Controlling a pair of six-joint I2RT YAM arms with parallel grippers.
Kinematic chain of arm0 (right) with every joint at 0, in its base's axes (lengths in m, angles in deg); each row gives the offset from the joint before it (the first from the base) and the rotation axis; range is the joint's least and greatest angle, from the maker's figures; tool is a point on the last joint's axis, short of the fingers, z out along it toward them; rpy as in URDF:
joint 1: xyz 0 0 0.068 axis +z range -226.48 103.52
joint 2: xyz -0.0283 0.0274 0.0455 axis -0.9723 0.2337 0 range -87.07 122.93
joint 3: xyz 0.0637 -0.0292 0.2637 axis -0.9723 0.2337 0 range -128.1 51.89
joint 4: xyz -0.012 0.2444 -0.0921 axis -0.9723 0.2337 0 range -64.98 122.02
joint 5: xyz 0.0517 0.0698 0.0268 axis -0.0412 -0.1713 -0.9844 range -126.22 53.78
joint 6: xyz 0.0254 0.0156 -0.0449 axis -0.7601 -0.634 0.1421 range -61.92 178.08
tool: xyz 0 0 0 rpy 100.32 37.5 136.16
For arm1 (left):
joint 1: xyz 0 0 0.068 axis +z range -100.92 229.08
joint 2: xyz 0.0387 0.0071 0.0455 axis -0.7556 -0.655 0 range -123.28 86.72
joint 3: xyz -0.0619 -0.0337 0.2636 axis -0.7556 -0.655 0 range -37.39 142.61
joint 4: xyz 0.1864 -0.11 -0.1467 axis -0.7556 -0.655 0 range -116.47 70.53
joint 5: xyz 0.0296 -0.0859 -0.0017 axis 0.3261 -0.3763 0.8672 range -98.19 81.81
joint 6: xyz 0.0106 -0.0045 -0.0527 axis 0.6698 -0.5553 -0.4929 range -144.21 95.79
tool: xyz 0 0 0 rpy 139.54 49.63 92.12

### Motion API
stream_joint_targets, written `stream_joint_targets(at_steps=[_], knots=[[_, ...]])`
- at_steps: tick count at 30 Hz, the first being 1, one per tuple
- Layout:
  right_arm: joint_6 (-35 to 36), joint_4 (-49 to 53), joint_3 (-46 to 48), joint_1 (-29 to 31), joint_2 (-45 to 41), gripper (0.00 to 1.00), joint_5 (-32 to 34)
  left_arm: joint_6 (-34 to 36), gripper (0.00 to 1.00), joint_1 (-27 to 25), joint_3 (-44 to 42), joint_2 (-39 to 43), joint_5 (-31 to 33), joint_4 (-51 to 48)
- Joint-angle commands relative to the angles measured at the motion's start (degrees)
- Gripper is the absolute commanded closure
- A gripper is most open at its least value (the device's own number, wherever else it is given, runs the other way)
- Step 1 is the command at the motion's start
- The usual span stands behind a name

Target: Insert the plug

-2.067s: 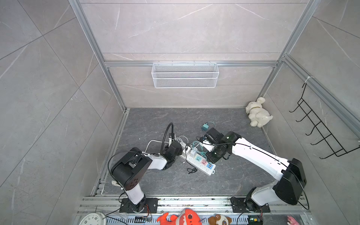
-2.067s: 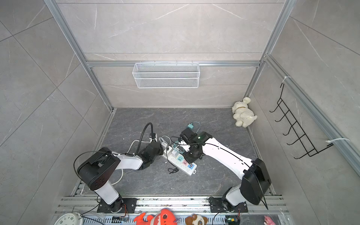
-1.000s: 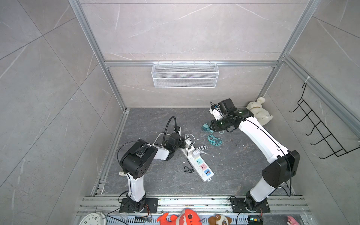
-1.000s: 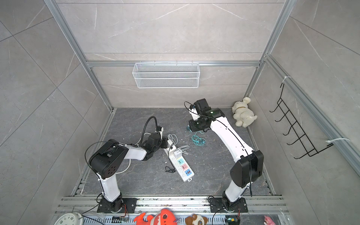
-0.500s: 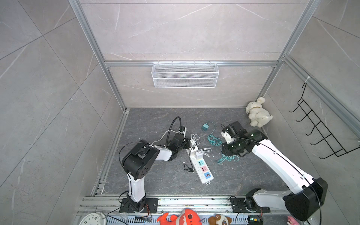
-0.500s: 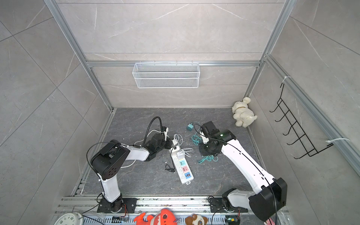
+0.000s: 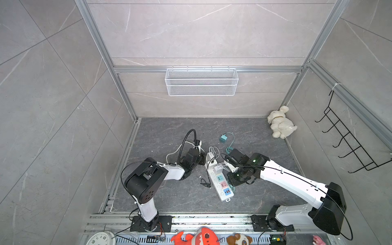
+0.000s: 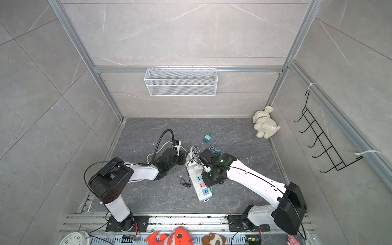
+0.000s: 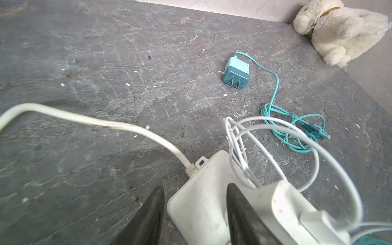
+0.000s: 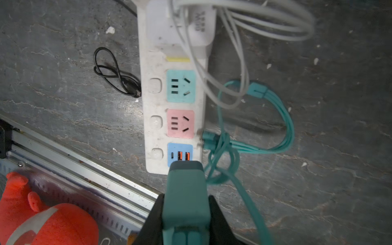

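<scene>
The white power strip [image 7: 221, 192] [image 8: 201, 194] lies on the grey floor with teal, pink and blue socket blocks. My right gripper [image 10: 186, 212] is shut on the teal plug [image 10: 185, 191], whose tip hangs just above the blue USB block [image 10: 180, 156] at the strip's near end. The plug's teal cable [image 10: 284, 118] loops beside the strip. My left gripper [image 9: 194, 212] [image 7: 202, 159] stands open at the strip's cord end [image 9: 199, 203]. One finger [image 9: 148, 214] is a little clear of it and the other lies over it.
A white charger [image 10: 184, 25] with looped white cable sits in the strip's far socket. A teal adapter [image 7: 223, 139] lies farther back, a small black cable [image 7: 204, 182] left of the strip. A white plush dog [image 7: 280, 123] fills the back right corner; plush toys [image 7: 199, 237] line the front rail.
My right arm has swung in from the right with the teal plug and now hangs over the strip. The left gripper's jaws have widened at the strip's cord end.
</scene>
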Motion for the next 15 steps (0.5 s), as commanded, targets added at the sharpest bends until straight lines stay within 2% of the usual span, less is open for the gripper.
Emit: stream_joint_targets(at_steps=[1,15], knots=[[-1.68,-3.26,-2.31,2.55,2.89,0.89,1.85,1.52,0.46,-0.23,-1.66,3.59,2.03,1.69],[1.45,-7.32,-8.54,3.29,12.15,0.88,4.71,2.47,0.46,-0.86,-8.90,15.21,6.38,-0.51]])
